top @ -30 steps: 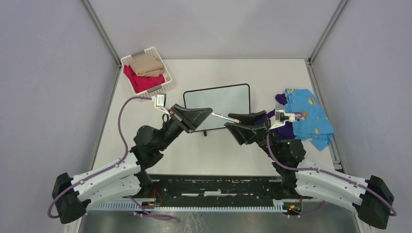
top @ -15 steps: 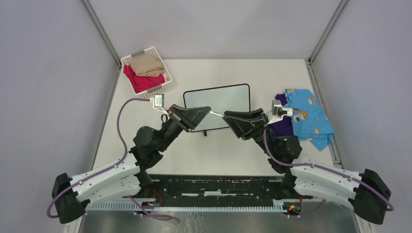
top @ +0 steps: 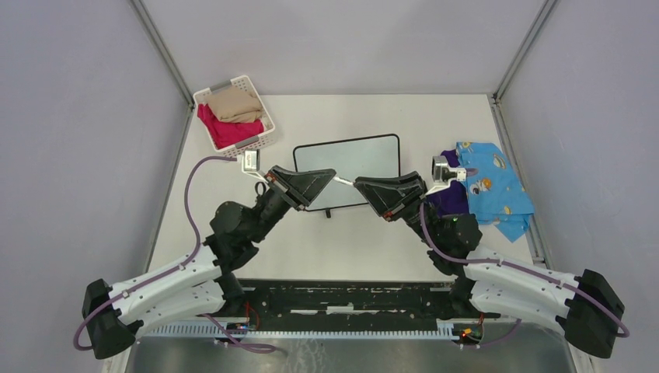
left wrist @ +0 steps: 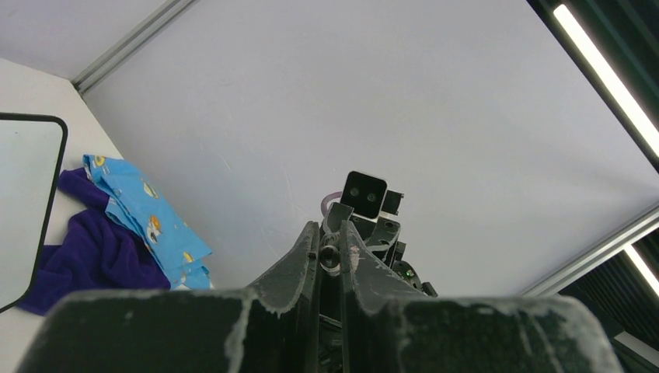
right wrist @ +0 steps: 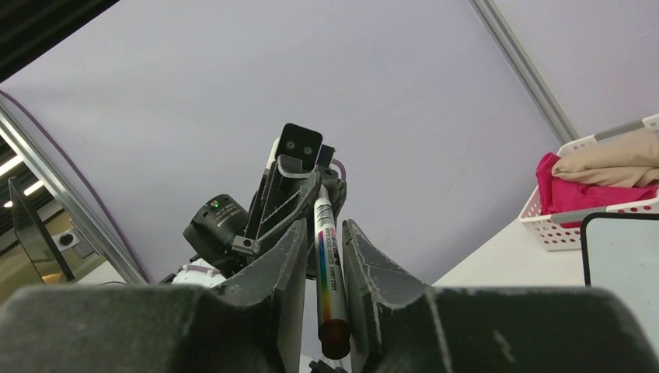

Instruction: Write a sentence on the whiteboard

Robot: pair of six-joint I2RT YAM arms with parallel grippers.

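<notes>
Grey enclosure walls stand around a white table (top: pixel 435 124), and both arms reach in from its near edge.

**Task item.** The whiteboard (top: pixel 357 159) lies at the middle of the table, just beyond the two grippers. Its surface appears blank in the top view. The corners seen from both wrist cameras are blank as well, so no writing is on record.

**Tool.** A marker (top: pixel 345 181) with a rainbow-striped label is held in the air between the two grippers, above the near edge of the board.

**Left gripper** (top: pixel 332 177). Its jaws are nearly together and clamped on one end of the marker. The left wrist view shows the round butt of the marker pinched between the fingers.

**Right gripper** (top: pixel 359 185). Its jaws are narrow and straddle the other end, where the marker's dark tip lies. The right wrist view seems to show a sliver of gap on one side, so I cannot tell whether the grip is firm.

**Other items.** A white basket (top: pixel 256 142) of folded cloth sits at the far left. A blue patterned cloth (top: pixel 493 186) lies on a purple cloth (top: pixel 449 200) at the right. The purple cloth lies right beside the board.

**Progress.** In my judgement the task is at an early stage. The marker is in hand, and the two-ended hold suggests uncapping or a handover. The pictures do not show for certain which end carries the cap. Exposing the nib, bringing it down to the board and writing the whole sentence are all outstanding.
</notes>
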